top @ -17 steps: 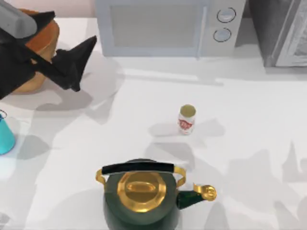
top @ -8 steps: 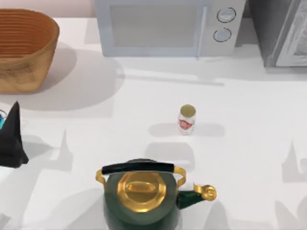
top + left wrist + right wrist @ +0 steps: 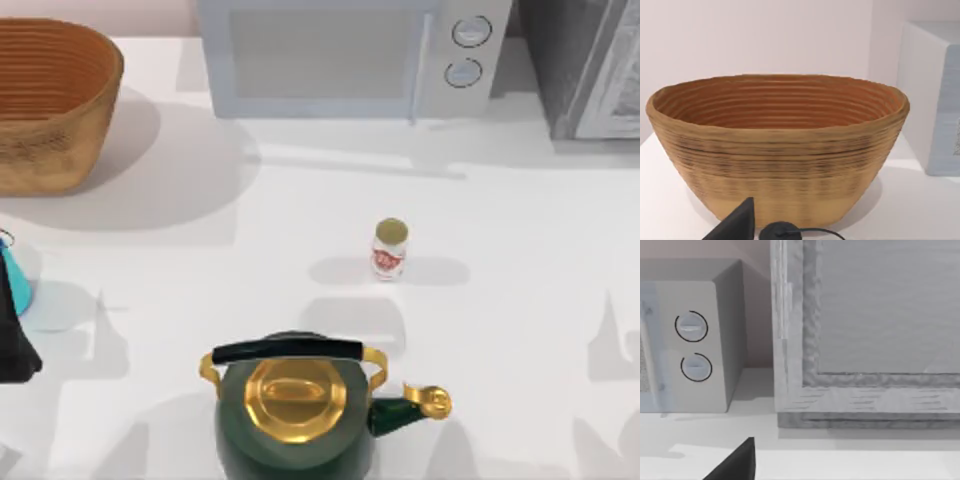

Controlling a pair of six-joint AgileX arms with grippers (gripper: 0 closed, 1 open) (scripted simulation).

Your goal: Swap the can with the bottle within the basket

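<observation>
At the top view's far left edge, the left arm's dark fingers (image 3: 14, 345) sit low on the white table (image 3: 300, 190); whether they are apart or together cannot be told. Just behind them, touching or nearly so, stands the teal bottle (image 3: 12, 285), upright on the table and cut by the picture's edge. Farther back from the fingers, at the table's left rear corner, the woven wicker basket (image 3: 50, 110) stands upright with its orange-brown ribbed inside bare. In the left wrist view one dark fingertip (image 3: 737, 225) points at the tan wall of the basket (image 3: 780, 165), with a small dark round part beside it.

Well to the right of those fingers, near the table's middle, the small white can (image 3: 389, 250) with a red label and gold cap stands upright. In front of it, at the near edge, is a dark green kettle (image 3: 295, 410) with gold lid and spout, its spout toward the right. A microwave (image 3: 340, 55) stands along the back.

In the right wrist view, one dark fingertip (image 3: 737, 462) of the right arm faces the microwave's two dials (image 3: 692, 347) and a grey framed panel (image 3: 875, 330); its fingers' state cannot be told.
</observation>
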